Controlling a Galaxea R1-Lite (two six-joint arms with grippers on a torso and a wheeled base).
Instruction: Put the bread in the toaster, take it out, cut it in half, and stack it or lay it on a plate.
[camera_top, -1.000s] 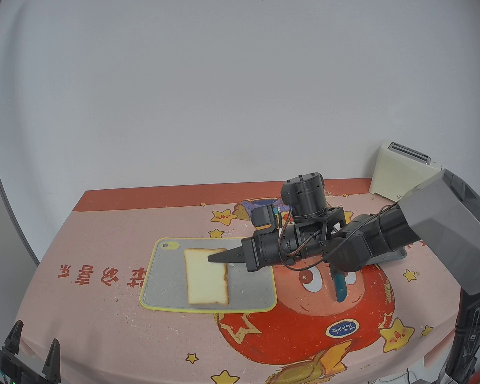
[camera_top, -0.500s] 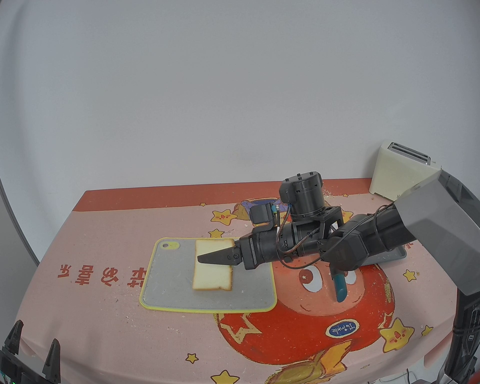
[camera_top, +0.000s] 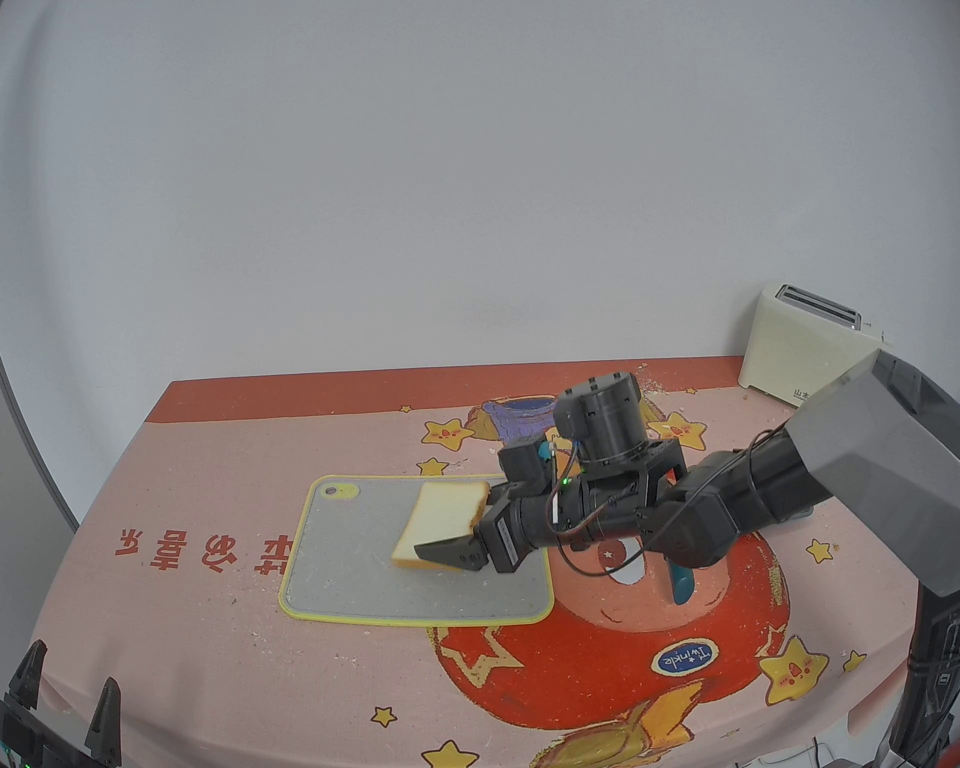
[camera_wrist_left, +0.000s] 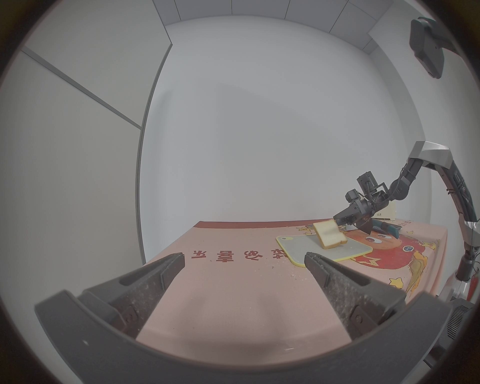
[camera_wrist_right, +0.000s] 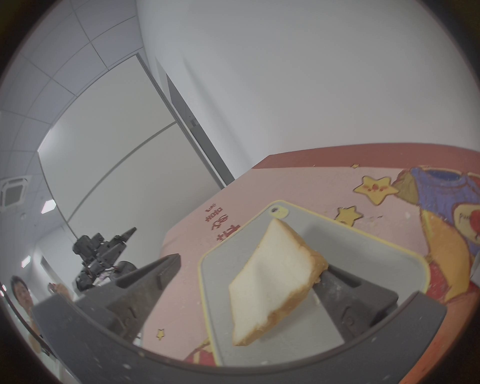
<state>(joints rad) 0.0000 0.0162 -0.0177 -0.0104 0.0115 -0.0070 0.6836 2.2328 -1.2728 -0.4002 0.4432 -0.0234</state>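
Cutting board (camera_top: 335, 565) bears tilted bread (camera_top: 445, 515); wrist view reveals right gripper (camera_wrist_right: 250, 265) fingers (camera_wrist_right: 145, 287) wide apart, one propping it

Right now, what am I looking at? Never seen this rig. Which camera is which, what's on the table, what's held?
It is a two-armed robot at a table. One picture comes from its head, looking down. The other two come from a camera on each wrist, looking out past that arm's own tool. On the table lie a grey cutting board and, at the far right corner, a toaster. The right tool is open over the board. The bread slice is tilted and leans on it, not clamped. The left tool is open, low by the near left corner, holding nothing.
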